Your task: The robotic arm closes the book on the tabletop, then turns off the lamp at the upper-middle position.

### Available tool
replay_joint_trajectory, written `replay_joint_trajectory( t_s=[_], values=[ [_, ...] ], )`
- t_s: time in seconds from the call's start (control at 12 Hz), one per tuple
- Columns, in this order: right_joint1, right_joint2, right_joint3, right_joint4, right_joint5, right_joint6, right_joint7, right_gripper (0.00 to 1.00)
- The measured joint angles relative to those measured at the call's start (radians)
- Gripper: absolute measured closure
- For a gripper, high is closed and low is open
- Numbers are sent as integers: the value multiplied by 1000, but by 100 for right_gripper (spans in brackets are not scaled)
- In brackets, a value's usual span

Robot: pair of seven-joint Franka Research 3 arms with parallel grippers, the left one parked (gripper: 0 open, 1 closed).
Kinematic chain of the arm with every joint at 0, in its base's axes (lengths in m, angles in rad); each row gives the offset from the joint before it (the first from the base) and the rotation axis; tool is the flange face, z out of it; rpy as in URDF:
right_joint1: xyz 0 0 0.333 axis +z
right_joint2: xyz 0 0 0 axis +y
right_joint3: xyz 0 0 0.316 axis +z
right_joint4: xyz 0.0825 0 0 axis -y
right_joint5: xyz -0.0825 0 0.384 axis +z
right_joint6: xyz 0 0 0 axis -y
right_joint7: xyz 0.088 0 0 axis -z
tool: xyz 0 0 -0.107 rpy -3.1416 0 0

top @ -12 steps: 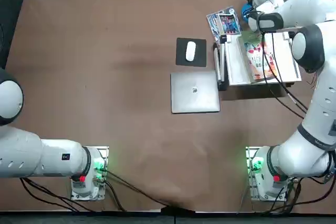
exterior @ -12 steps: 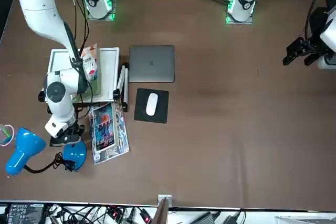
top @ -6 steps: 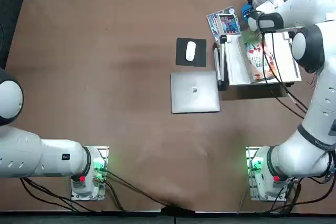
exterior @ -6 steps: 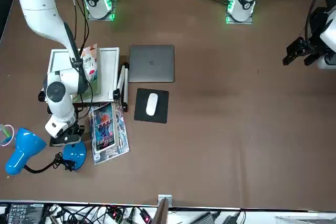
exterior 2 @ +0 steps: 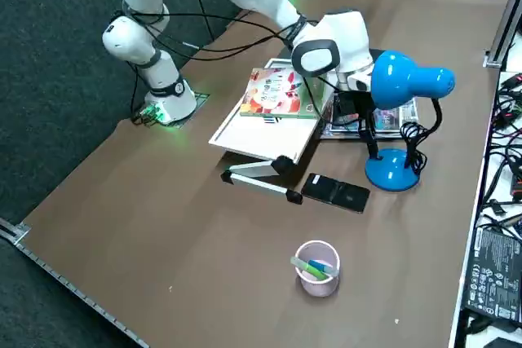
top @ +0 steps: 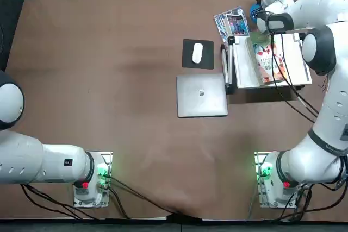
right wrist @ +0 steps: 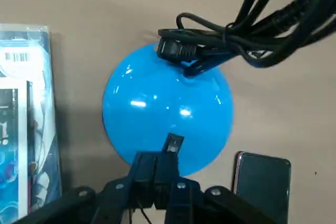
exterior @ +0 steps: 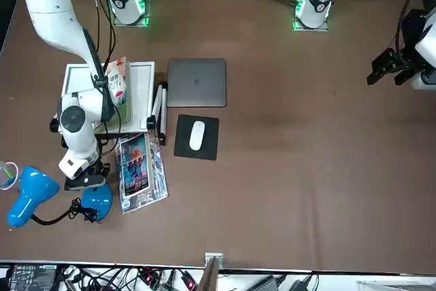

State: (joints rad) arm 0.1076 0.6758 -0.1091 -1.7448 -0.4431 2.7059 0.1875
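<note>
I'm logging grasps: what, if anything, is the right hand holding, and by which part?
Nothing: the right hand is shut at the lamp's blue base, with nothing between its fingers.

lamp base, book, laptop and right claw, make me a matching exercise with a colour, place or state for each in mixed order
Column one
1. lamp base
2. book
3. laptop
4. right claw

Column two
A. grey, with its lid shut
B. just over a bright-blue surface, fingers together
C. on the white stand, colourful cover facing up
D. round and bright blue, resting on the table

Right pairs
1-D
2-C
3-A
4-B
</note>
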Motion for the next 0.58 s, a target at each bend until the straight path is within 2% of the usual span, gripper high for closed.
replay_joint_trajectory(
  t_s=[0.58],
  values=[
    [0, 8, 0, 0, 0, 20, 0, 99]
  ],
)
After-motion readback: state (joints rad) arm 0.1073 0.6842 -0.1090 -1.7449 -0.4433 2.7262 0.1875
